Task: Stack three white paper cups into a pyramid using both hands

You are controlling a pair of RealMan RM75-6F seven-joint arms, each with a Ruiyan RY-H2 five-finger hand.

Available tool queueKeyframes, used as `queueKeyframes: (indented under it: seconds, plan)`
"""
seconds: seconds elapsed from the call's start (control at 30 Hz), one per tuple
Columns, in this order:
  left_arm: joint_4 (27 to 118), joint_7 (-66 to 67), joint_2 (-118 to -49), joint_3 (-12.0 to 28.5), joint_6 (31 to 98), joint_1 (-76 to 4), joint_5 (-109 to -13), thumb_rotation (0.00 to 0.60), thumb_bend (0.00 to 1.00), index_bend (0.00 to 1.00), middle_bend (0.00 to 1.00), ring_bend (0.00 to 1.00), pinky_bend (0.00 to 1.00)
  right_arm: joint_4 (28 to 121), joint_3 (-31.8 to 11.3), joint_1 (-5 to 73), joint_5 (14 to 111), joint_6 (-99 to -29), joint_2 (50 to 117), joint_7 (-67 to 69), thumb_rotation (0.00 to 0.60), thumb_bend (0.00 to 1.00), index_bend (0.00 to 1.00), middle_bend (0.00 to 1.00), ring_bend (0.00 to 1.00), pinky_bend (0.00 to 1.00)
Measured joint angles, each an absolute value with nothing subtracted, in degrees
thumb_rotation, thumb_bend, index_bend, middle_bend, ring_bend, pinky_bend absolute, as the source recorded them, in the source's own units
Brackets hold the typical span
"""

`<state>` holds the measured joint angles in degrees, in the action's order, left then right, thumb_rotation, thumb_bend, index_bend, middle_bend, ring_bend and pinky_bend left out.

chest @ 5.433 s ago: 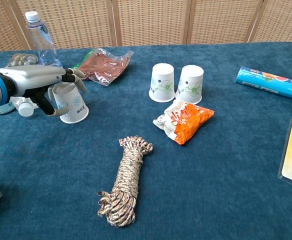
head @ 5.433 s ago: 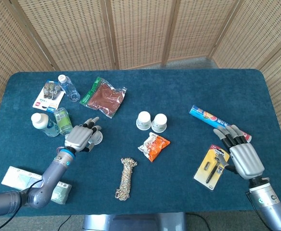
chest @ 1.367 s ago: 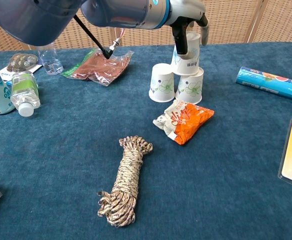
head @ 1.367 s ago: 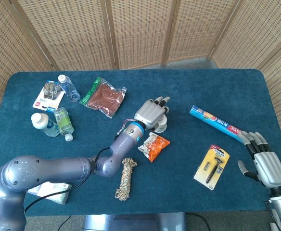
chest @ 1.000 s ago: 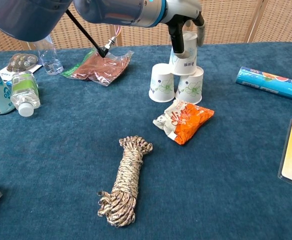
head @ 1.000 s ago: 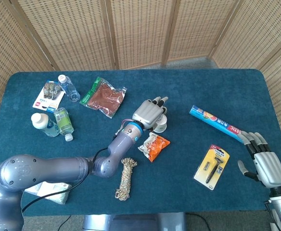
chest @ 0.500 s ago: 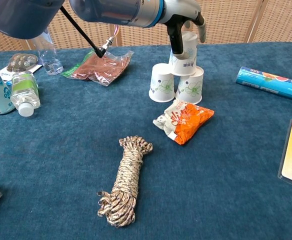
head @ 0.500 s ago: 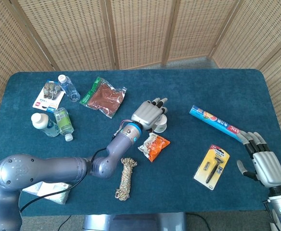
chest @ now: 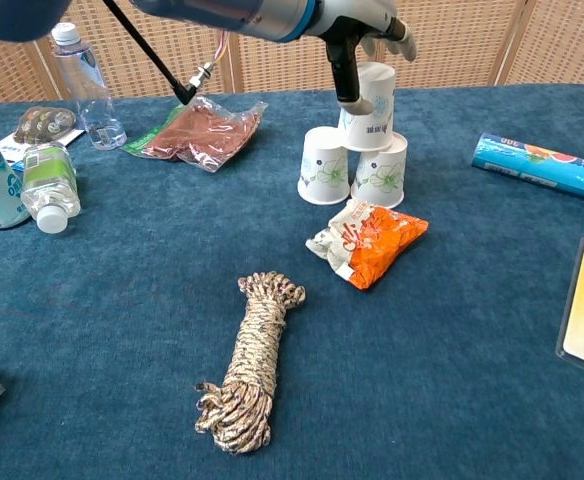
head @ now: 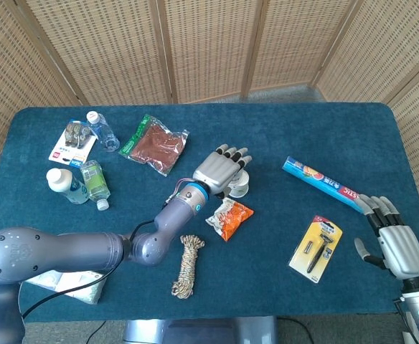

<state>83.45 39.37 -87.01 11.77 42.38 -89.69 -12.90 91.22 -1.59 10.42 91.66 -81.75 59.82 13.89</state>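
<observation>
Cups: third white paper cup sits inverted across the two white base cups mid-bench, bridging both for support. Left hand hovers just above, fingers loosely apart, holding nothing. Right hand idles well apart, fingers spread.

Your left hand has a light grey ribbed back and dark fingers with pale grey tips; behind the fingers sits a blue wrist ring, then a smooth, glossy grey-violet arm with rounded joints. A thin black cable runs alongside the forearm to a small metal connector with red wires. Your right hand matches: pale grey ribbed back, darker fingers, and a blue-marked wrist behind.
</observation>
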Motion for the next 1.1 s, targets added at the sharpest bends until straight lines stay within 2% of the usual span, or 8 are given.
queueKeyframes:
  seconds: [0.37,0.7,0.9,1.1]
  plan:
    - [93.9,35.93,-79.98,12.17,47.73,-86.21,-17.32,0.6,0.46,0.0,0.0,0.0,0.0,90.93,-2.86,11.51,90.28,-80.5,59.88,13.78,0.6,0.49,0.0,0.0,0.0,0.0]
    - [110.88,29.16,-69.17,11.39,58.11,-74.84,-30.38,0.6,0.46,0.0,0.0,0.0,0.0,91.02,-4.21,12.65,88.66,-79.19,59.22,12.83,0.6,0.48,0.0,0.0,0.0,0.0]
    - [122.09,24.28,-62.05,8.02,65.6,-64.11,-42.72,0.6,0.46,0.0,0.0,0.0,0.0,91.2,-4.76,13.2,86.92,-77.77,59.21,11.52,0.6,0.48,0.0,0.0,0.0,0.0]
    - [129.26,21.72,-56.3,1.07,73.5,-52.08,-59.65,0.6,0.46,0.0,0.0,0.0,0.0,91.46,-5.27,13.39,86.26,-77.81,59.6,9.07,0.6,0.48,0.0,0.0,0.0,0.0]
